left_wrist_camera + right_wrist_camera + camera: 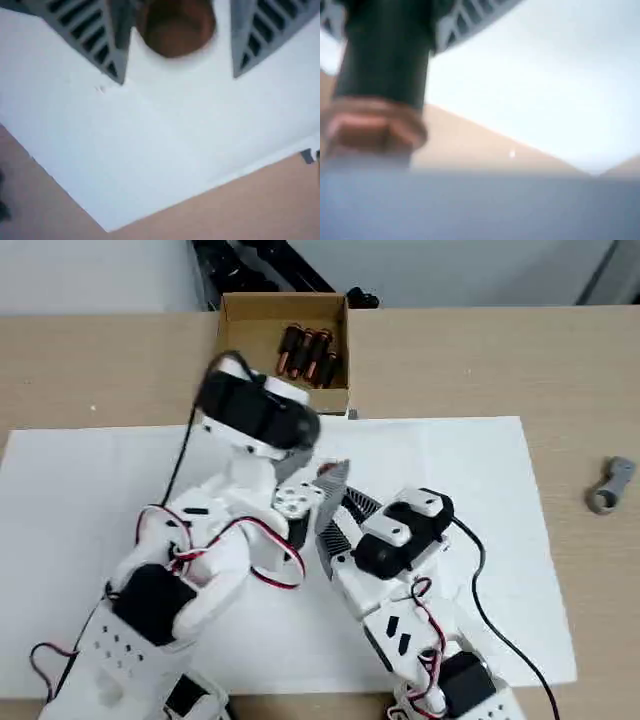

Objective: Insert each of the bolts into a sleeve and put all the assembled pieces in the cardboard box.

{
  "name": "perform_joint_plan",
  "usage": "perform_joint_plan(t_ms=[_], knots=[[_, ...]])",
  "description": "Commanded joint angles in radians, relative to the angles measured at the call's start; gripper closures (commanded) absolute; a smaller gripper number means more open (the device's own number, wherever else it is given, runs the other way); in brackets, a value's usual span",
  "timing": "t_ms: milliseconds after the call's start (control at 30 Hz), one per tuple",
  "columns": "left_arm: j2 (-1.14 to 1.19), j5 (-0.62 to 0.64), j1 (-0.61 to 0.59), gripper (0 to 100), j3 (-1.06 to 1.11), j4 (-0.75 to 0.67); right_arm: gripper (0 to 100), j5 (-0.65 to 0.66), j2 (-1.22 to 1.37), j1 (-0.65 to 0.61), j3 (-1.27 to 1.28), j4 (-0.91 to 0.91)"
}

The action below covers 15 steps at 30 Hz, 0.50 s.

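Black sleeve with a copper hex end, close up and clamped in the right gripper above the middle of the white sheet.
Right arm bent up from the near table edge, wrist angled toward the other arm. Left arm folded high, upper joint just short of the cardboard box, left gripper pointed down at the sheet with a copper-brown piece at its root; grip on that piece impossible to tell. A few assembled pieces side by side in the box's right half. Sheet spread over a light wooden table; small grey part on bare wood to the right, well apart from both arms. Dark clutter behind the box.
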Motion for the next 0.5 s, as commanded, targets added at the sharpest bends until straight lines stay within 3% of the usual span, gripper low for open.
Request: perform_joint_plan(t_ms=[0, 200, 467], knots=[[-0.005, 0.008, -0.018, 86, -0.047, 0.018, 99.7, 0.003, -0.018, -0.013, -0.017, -0.024], [-0.005, 0.008, -0.023, 85, -0.12, 0.086, 99.7, 0.005, -0.018, -0.007, -0.017, -0.076], [-0.011, -0.097, -0.256, 89, -0.196, 0.126, 99.7, 0.006, 0.073, 0.058, -0.061, -0.236]])
